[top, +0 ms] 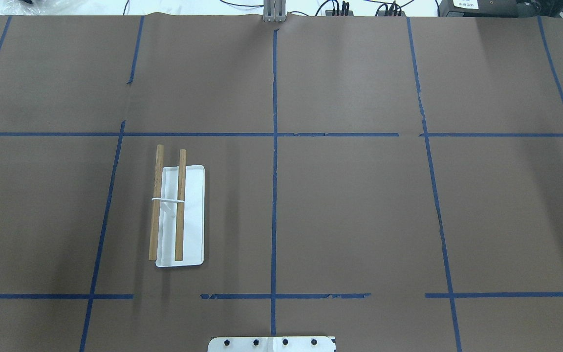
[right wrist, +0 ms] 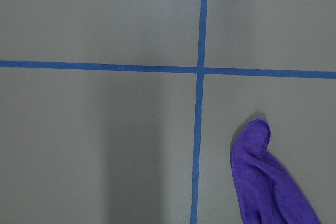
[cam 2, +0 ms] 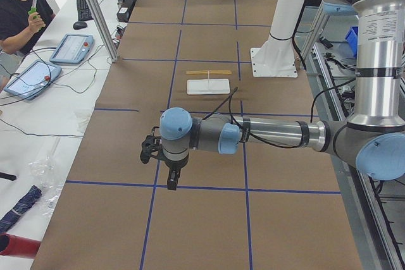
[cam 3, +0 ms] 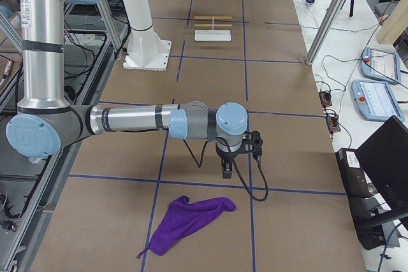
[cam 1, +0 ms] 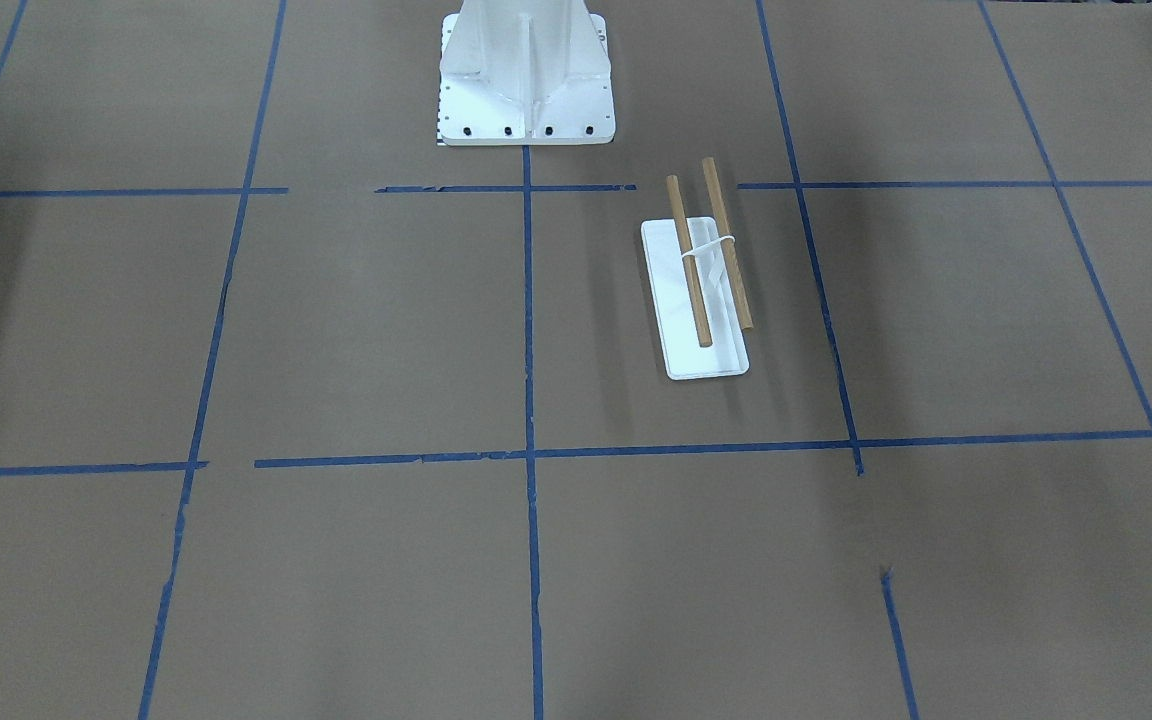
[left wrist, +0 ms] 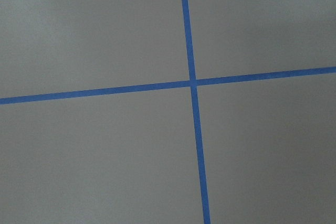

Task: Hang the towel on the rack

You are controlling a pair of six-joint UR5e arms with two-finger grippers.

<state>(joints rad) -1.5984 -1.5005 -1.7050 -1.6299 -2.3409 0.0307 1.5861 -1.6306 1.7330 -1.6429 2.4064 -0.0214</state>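
Your purple towel (cam 3: pixel 191 221) lies crumpled near the right gripper (cam 3: pixel 226 172), well apart from the rack (top: pixel 193 215). You cannot tell how its jaws, or those of the left gripper (cam 2: pixel 171 183), stand.

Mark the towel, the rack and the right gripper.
towel (cam 3: pixel 191 221), exterior right view, middle of the purple cloth.
rack (top: pixel 192 215), overhead exterior view, bare part of its white base.
right gripper (cam 3: pixel 226 174), exterior right view, between its fingertips.
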